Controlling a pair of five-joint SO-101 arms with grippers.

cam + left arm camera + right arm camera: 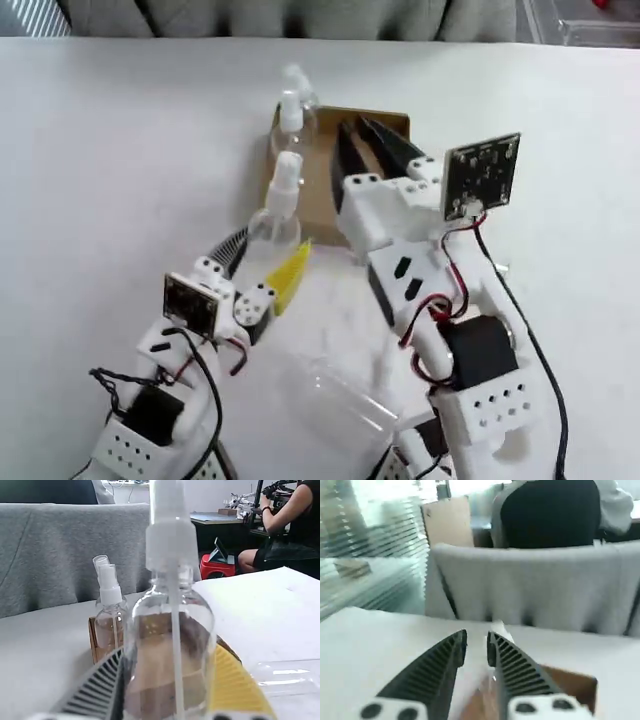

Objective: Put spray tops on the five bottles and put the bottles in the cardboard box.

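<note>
White table [120,150] — left tool [272,240] pinches a bottle [170,645], right tool [476,637] barely parted over cardboard box [318,195].

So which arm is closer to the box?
Right. The right arm has its jaws over the box; the left arm holds a bottle in its jaws, just beside the box.

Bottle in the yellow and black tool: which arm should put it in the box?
Left. Its tool grips the spray bottle just beside the cardboard box; the right tool hangs empty above it.
</note>
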